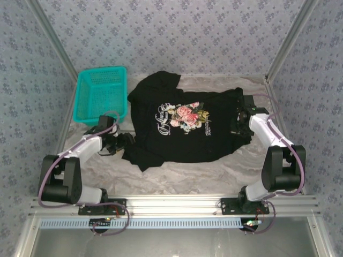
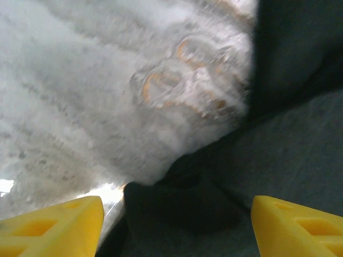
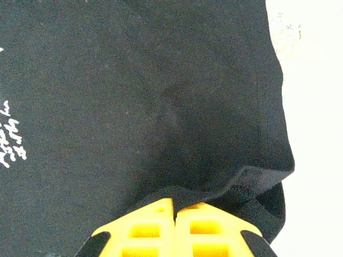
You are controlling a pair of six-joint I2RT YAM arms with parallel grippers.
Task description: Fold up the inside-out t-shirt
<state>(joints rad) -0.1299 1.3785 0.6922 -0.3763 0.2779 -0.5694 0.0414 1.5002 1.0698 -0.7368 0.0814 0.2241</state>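
The black t-shirt (image 1: 161, 142) lies spread on the marbled table (image 1: 203, 172), print up, beside a teal basket (image 1: 81, 101). The left claw (image 1: 121, 143) gapes over its lower-left edge; the right claw (image 3: 175, 206) is pinched on the right hem.

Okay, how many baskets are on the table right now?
1. The teal mesh basket sits at the far left corner of the table, right beside the black t-shirt. The spread shirt hides a patch of table, but hardly a basket.
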